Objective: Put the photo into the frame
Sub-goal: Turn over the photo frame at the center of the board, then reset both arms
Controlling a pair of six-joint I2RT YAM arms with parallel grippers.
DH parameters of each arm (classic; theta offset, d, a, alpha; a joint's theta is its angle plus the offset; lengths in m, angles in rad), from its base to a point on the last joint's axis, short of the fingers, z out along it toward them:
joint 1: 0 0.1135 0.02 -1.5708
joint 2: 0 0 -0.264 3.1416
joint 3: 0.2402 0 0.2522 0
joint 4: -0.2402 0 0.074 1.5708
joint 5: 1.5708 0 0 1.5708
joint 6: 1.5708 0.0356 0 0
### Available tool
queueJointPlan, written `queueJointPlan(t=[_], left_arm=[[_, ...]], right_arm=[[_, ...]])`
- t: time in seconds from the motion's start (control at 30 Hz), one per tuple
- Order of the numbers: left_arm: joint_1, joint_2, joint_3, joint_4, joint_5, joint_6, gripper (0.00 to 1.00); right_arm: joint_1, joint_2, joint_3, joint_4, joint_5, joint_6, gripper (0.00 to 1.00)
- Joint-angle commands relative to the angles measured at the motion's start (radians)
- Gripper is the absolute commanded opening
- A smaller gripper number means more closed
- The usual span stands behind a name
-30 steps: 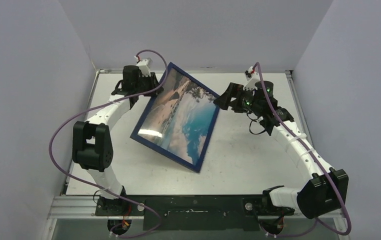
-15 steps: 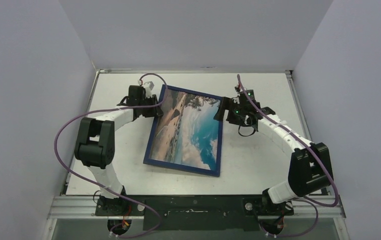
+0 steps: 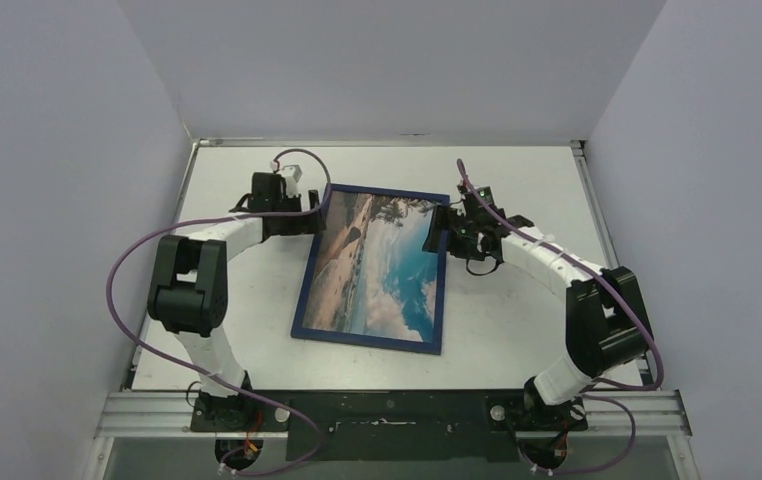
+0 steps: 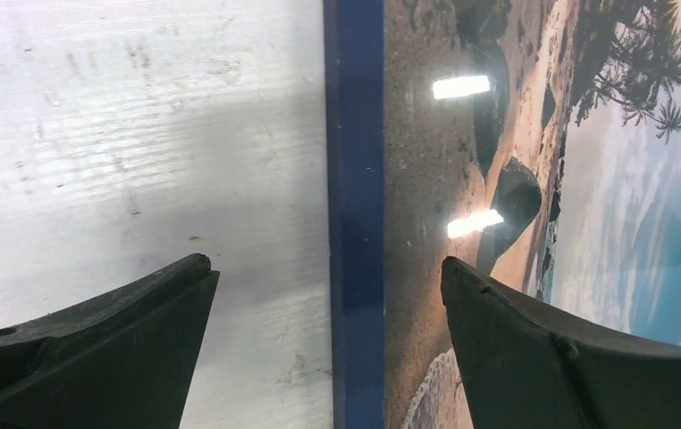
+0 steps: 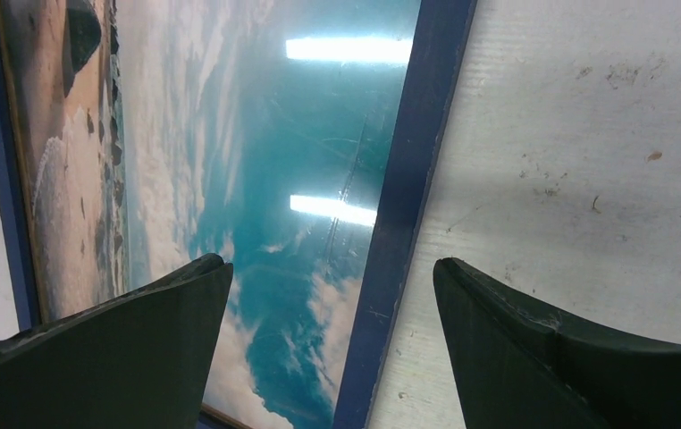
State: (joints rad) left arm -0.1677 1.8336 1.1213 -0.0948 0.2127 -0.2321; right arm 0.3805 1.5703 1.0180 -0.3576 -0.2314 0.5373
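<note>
The frame (image 3: 309,290), navy blue, lies flat face up on the white table, mid-view from above. The photo (image 3: 382,265), a sandy coast under blue sky and clouds, shows inside it behind the pane. My left gripper (image 3: 315,212) stands open at the frame's upper left edge. In the left wrist view the navy border (image 4: 355,179) runs between its spread fingers (image 4: 96,349), untouched, with the photo (image 4: 516,134) beside it. My right gripper (image 3: 439,228) stands open at the upper right edge; its view shows the border (image 5: 417,152) and photo (image 5: 230,134) between the jaws.
The white table (image 3: 517,330) is scuffed and walled by pale grey panels on the left, back and right. A metal rail (image 3: 397,410) with both arm bases runs along the near edge. Purple cables loop off each arm.
The frame, held tilted up by my left gripper, has come down flat on the table. The left gripper has opened and let go. The right gripper followed the frame's right edge, staying open.
</note>
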Motion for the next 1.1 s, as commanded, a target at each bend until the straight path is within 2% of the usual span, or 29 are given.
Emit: queueJointPlan(t=[0.0,0.1,0.13,0.17,0.2,0.23,0.37,0.53,0.63,0.77,0.87,1.0,1.07], left_arm=[[0.045,-0.075,0.042,-0.040,0.047,0.036,0.97],[0.075,-0.079,0.111,-0.121,0.128,0.060,0.96],[0.088,-0.077,0.143,-0.160,0.142,0.073,0.96],[0.101,-0.079,0.176,-0.190,0.144,0.081,0.96],[0.119,-0.087,0.186,-0.200,0.144,0.084,0.96],[0.140,-0.098,0.185,-0.196,0.144,0.085,0.96],[0.252,-0.151,0.146,-0.159,0.161,0.092,0.97],[0.305,-0.205,0.056,-0.150,0.144,0.195,0.96],[0.316,-0.246,-0.050,-0.057,0.115,0.161,0.96],[0.316,-0.316,-0.226,0.160,0.102,0.125,0.96],[0.316,-0.341,-0.305,0.298,0.067,0.093,0.96],[0.316,-0.350,-0.426,0.541,0.051,0.065,0.96],[0.315,-0.347,-0.459,0.574,0.062,0.091,0.96]], right_arm=[[0.001,0.012,0.103,0.012,0.030,-0.021,0.86],[0.004,0.002,0.133,0.004,0.056,-0.034,0.88],[0.006,-0.009,0.138,0.005,0.073,-0.040,0.91],[0.006,-0.022,0.140,0.007,0.095,-0.048,0.99],[0.006,-0.032,0.141,0.012,0.134,-0.059,0.91],[0.004,-0.041,0.141,0.014,0.165,-0.066,0.90],[-0.013,-0.082,0.099,0.075,0.314,-0.099,0.90],[-0.083,-0.103,0.011,0.171,0.405,-0.049,0.90],[-0.112,-0.102,-0.048,0.204,0.562,0.001,0.90],[-0.099,-0.131,-0.217,0.481,0.751,-0.141,0.90],[-0.109,-0.087,-0.216,0.501,0.842,-0.170,0.90],[-0.111,-0.094,-0.291,0.641,0.858,-0.162,0.90],[-0.113,-0.101,-0.351,0.733,0.868,-0.167,0.90]])
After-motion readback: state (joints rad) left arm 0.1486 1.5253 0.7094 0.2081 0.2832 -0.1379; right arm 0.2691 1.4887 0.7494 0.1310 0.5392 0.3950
